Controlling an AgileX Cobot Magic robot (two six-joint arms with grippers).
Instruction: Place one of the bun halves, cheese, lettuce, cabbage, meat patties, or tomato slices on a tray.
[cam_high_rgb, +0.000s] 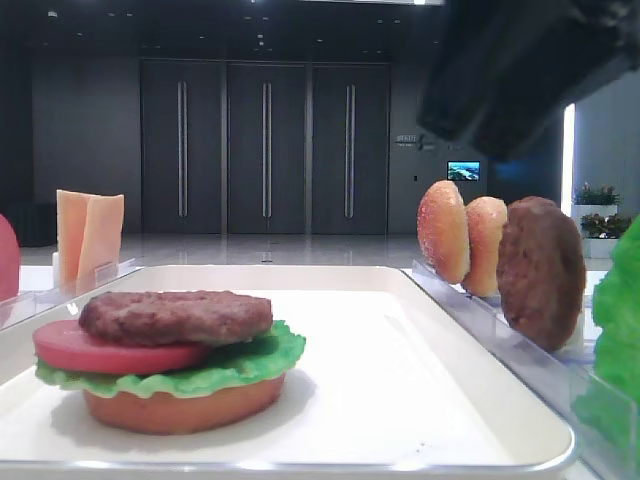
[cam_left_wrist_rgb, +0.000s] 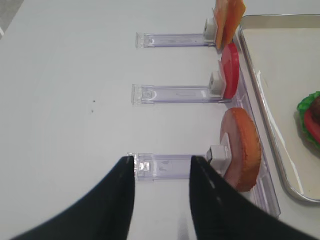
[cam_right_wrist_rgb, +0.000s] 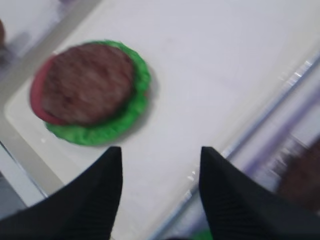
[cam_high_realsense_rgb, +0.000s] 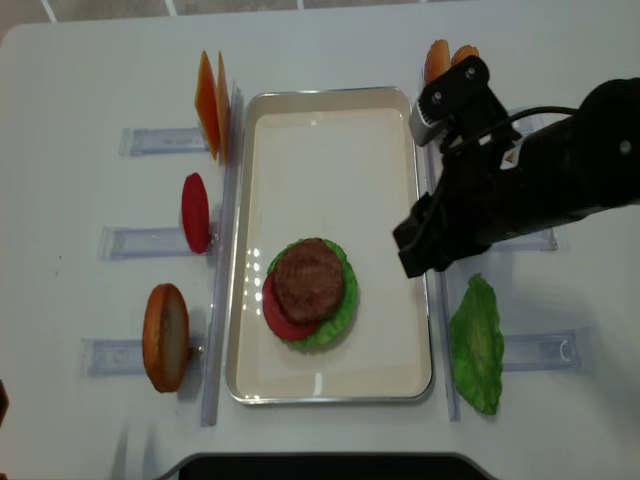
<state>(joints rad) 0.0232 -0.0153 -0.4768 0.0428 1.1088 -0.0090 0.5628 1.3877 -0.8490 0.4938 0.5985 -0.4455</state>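
On the white tray (cam_high_realsense_rgb: 330, 130) sits a stack: a bun base (cam_high_rgb: 180, 408), lettuce (cam_high_realsense_rgb: 343, 300), a tomato slice (cam_high_rgb: 85, 350) and a meat patty (cam_high_realsense_rgb: 308, 278) on top. My right gripper (cam_right_wrist_rgb: 161, 152) hangs open and empty above the tray, to the right of the stack, near the tray's right rim (cam_high_realsense_rgb: 423, 300). My left gripper (cam_left_wrist_rgb: 162, 161) is open with nothing in it, over the bare table at the end of a clear holder (cam_left_wrist_rgb: 170, 165) that carries a bun half (cam_left_wrist_rgb: 245, 147).
Left of the tray, clear holders carry cheese (cam_high_realsense_rgb: 208, 100), a tomato slice (cam_high_realsense_rgb: 195, 212) and the bun half (cam_high_realsense_rgb: 165, 335). On the right stand two bun halves (cam_high_rgb: 443, 230), a darker patty (cam_high_rgb: 540, 270) and a lettuce leaf (cam_high_realsense_rgb: 478, 345).
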